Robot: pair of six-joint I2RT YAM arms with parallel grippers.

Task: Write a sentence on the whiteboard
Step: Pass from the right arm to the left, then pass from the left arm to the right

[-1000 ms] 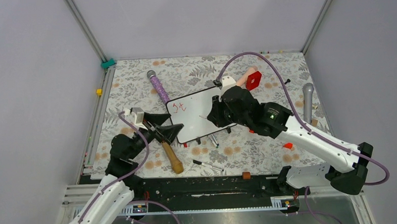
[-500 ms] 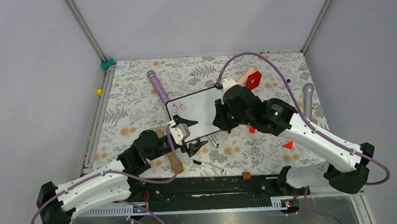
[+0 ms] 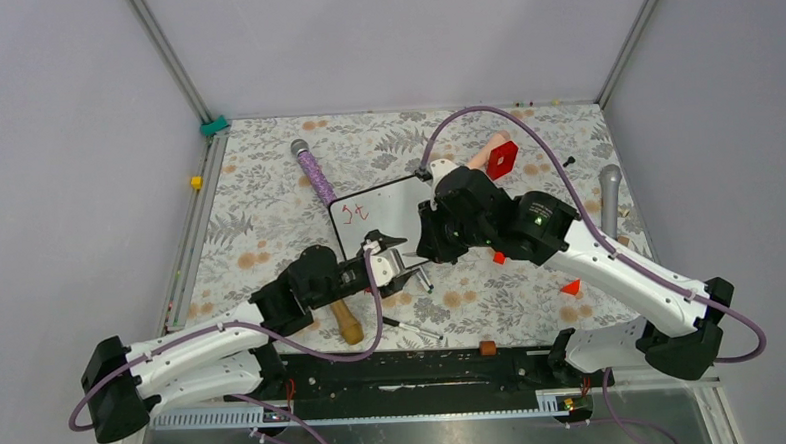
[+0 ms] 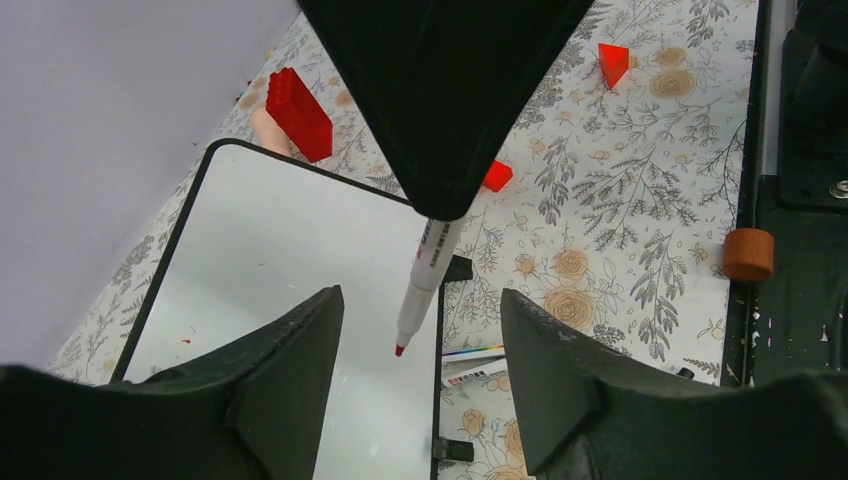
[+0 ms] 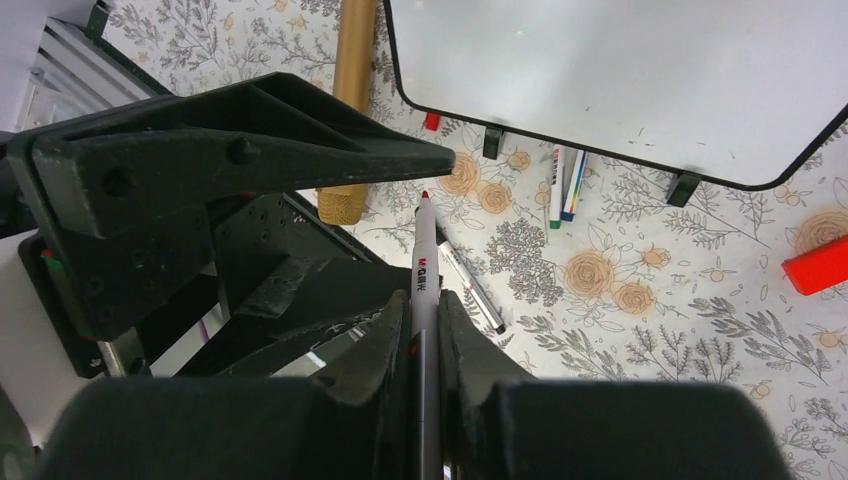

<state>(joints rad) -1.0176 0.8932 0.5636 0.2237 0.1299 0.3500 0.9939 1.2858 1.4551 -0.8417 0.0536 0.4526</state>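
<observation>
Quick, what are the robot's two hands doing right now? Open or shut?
Left gripper: open, holding nothing.
Right gripper: shut on the marker.

This is a robotics lab test cell. Plain grey wall panels (image 3: 65, 146) close it in on three sides, framed by bare aluminium posts (image 3: 167, 57). A floral cloth (image 3: 257, 178) covers the table, and along its near edge a black mounting rail (image 3: 415, 366) carries the left arm (image 3: 194, 346) and the right arm (image 3: 621, 272), both trailing purple cables (image 3: 484, 111). Mismatched props lie about: a whiteboard (image 3: 388, 207), a purple microphone (image 3: 315, 175), a grey microphone (image 3: 609, 198), a gold microphone (image 3: 345, 319), a red block (image 3: 502, 159) and a red marker (image 5: 421, 260).
</observation>
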